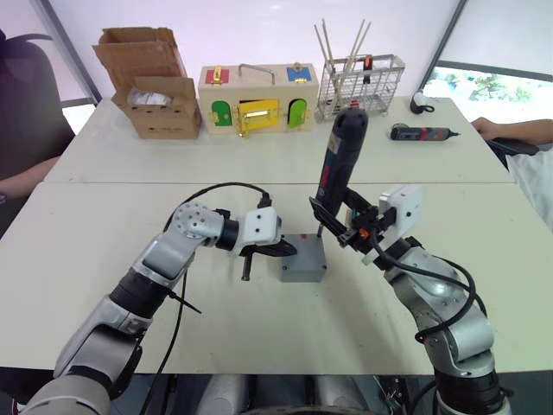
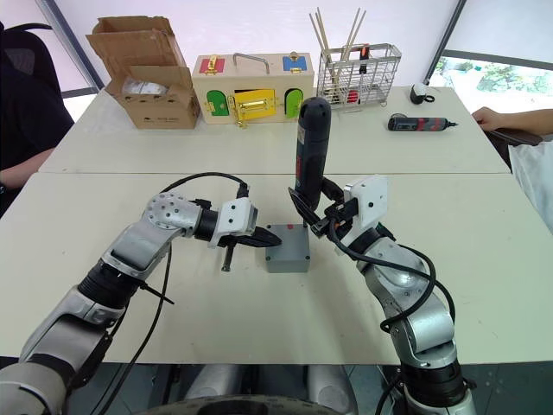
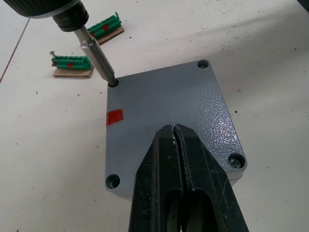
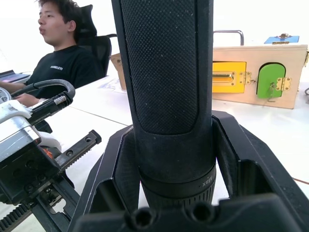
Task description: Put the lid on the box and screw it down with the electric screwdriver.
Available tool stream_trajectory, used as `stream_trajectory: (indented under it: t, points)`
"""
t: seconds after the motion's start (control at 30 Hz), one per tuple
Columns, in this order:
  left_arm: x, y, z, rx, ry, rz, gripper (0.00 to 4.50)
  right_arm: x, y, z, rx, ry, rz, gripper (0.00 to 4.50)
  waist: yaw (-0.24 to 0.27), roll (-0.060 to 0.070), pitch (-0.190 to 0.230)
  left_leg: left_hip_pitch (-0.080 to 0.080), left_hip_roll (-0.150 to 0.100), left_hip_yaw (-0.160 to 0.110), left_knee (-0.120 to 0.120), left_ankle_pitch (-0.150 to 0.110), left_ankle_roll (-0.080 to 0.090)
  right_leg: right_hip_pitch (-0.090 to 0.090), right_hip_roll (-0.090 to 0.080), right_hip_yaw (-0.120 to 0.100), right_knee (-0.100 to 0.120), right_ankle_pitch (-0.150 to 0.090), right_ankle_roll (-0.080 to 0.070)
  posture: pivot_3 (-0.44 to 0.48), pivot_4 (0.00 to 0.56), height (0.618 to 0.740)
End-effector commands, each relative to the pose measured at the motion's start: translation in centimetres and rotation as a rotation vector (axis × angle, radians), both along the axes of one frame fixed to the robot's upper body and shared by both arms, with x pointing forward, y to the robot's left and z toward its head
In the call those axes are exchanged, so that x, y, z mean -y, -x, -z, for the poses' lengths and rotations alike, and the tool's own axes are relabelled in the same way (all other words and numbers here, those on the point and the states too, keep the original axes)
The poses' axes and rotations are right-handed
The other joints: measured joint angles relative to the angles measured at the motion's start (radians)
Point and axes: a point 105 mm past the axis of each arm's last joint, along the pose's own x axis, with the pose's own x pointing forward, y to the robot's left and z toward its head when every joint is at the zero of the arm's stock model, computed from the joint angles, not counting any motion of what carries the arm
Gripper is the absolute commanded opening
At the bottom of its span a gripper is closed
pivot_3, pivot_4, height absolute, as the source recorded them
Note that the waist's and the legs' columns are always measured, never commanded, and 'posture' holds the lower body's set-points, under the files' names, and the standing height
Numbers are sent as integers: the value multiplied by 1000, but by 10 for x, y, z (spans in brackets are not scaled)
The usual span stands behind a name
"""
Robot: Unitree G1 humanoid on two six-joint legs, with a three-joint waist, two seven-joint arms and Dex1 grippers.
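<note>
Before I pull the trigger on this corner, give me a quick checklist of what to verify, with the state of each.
1. Lid seated flat on the box: ok, edges look flush.
2. Screwdriver bit in the corner hole: ok, tip sits in it.
3. Right gripper clamped on the electric screwdriver: ok, fingers close around the body.
4. Left gripper steadying the lid: ok, shut fingers press on top.
5. Screw in this hole: cannot tell, the bit hides it.
6. Other corners: two show screw heads; the one past the red mark looks open, not ok.
</note>
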Motion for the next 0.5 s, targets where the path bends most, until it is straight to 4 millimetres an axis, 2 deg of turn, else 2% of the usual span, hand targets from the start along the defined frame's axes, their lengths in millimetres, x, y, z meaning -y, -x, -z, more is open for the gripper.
stream_trajectory:
  t: [0.03,0.17,0.37,0.4,0.5]
  points:
    - [-6,2,24,-52,-76,-17,0,-1,-1,32,-135,32,-6,1798,0,0,0,0,0,0,0,0,0,0,0,0,0,0,0,0,150,740]
    - [-5,2,23,-58,-63,-25,0,2,-3,20,-98,28,-3,1798,0,0,0,0,0,0,0,0,0,0,0,0,-1,0,0,0,150,740]
    - [-10,-1,-1,-147,77,-70,0,4,-8,-25,-6,34,-37,1798,-1,4,3,-3,0,0,0,0,0,-2,0,0,-2,0,0,0,150,740]
    - [-13,0,-8,-168,104,-71,0,5,-8,-38,11,28,-51,1798,-1,5,5,-3,0,-1,0,0,0,-2,0,0,-2,0,0,0,150,740]
    - [-27,-3,-40,-206,203,-83,0,5,-6,-93,84,3,-121,1798,-3,9,17,-7,0,0,0,0,0,-6,-1,0,-1,0,0,0,150,740]
